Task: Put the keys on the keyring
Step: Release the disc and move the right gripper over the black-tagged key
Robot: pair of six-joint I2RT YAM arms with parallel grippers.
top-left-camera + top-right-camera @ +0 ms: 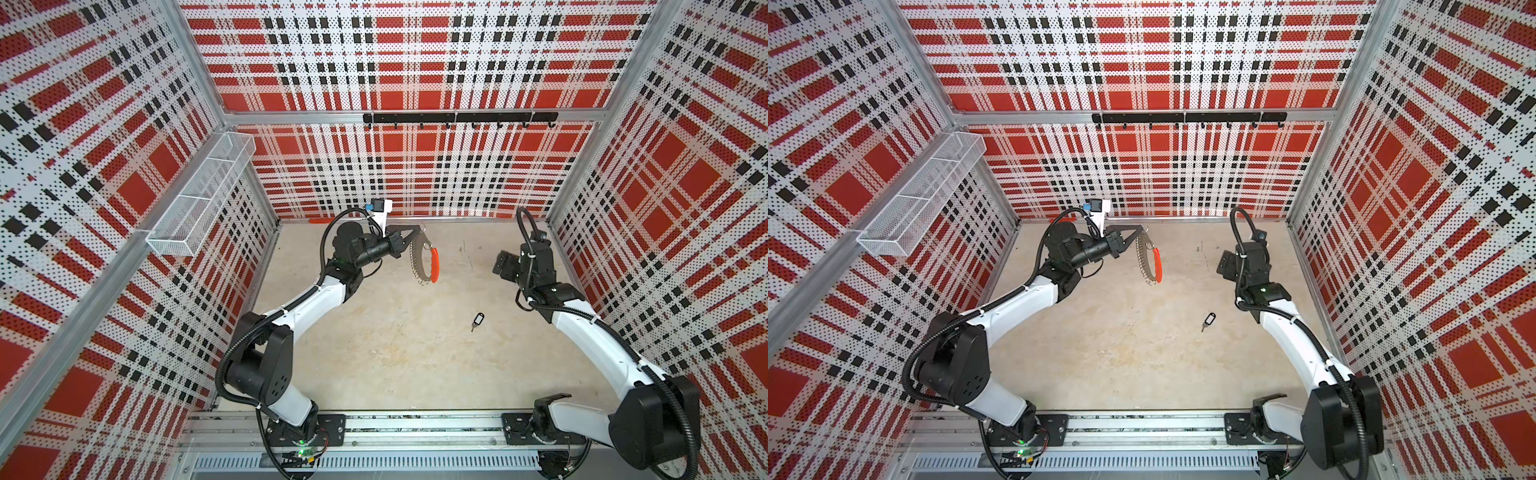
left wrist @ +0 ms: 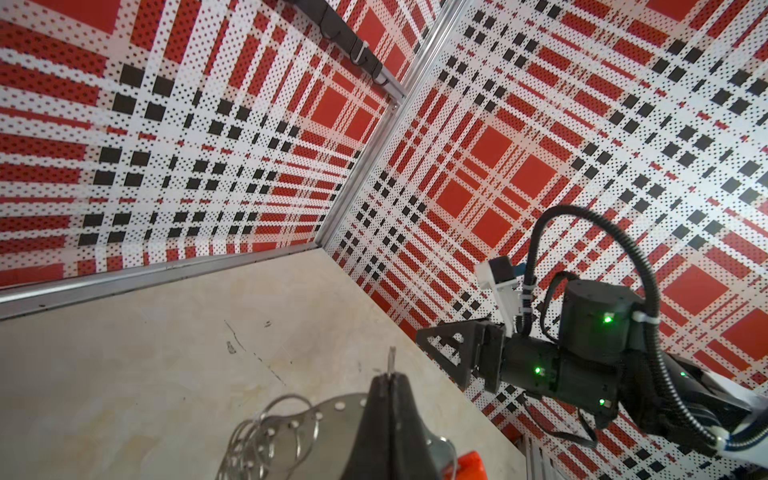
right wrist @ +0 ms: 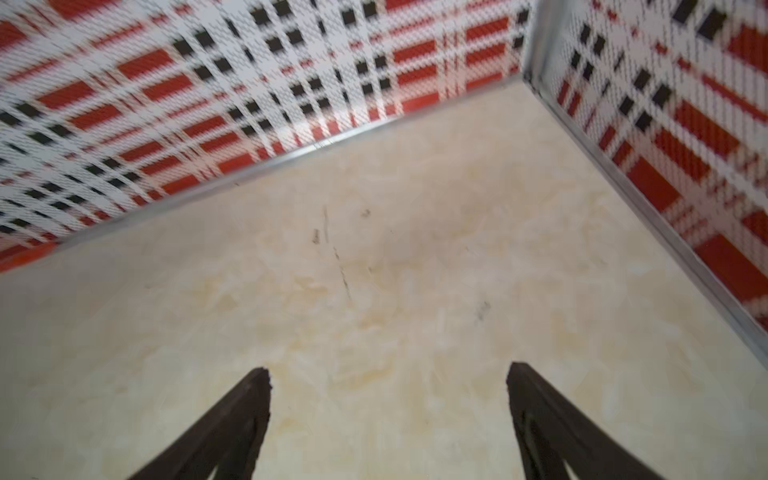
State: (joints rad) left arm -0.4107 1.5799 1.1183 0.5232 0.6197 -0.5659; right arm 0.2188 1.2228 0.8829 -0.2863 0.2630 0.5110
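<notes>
Keys [image 1: 478, 321] not yet on the keyring [image 1: 424, 259]: they lie flat on the table [image 1: 374, 353], right of centre, well apart from the hoop. Left gripper [image 1: 419, 229] is pinched on the keyring's top, hoop hanging at far centre. Right gripper [image 3: 388, 371] is spread wide and empty, far right. Remaining: pick up keys, thread on.
</notes>
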